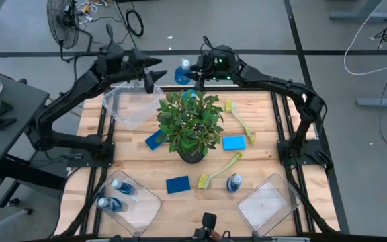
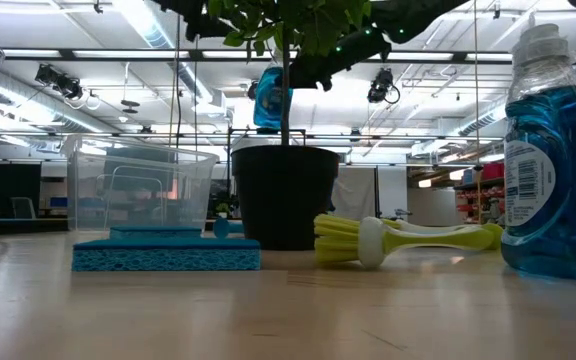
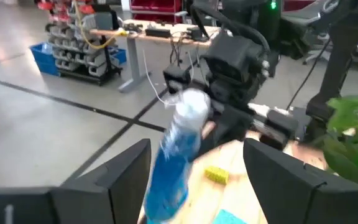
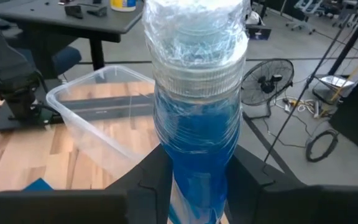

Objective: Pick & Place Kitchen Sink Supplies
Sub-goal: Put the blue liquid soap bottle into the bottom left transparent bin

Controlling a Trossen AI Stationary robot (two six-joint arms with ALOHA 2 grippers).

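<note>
A small blue plastic bottle with a pale cap (image 1: 184,71) is held above the far edge of the pale wooden worktop (image 1: 261,165), at the upper middle of the high view, with the jaws of the right gripper (image 1: 195,75) clamped on its body. In the right wrist view the bottle's long axis runs straight out from between those jaws, cap end leading. The left gripper (image 1: 154,78) is seen just to the left of the bottle in the high view, its jaws spread wide apart and empty; in the left wrist view the bottle lies ahead of them, between the two dark fingers (image 3: 114,180) but apparently not touched by them.

The coming move appears to turn on this: the bottle lies between the two grippers, gripped only by the right one, and the clear plastic bin (image 1: 132,102) at the upper left of the worktop lies just below and to the left of it, on the left arm's side. The leafy green potted plant (image 1: 191,122) stands close below the bottle at the centre. Two more blue bottles (image 1: 114,193) are already lying in the clear bin at lower left; blue sponges (image 1: 177,184) and yellow-green brushes (image 1: 219,171) remain on the worktop.
</note>
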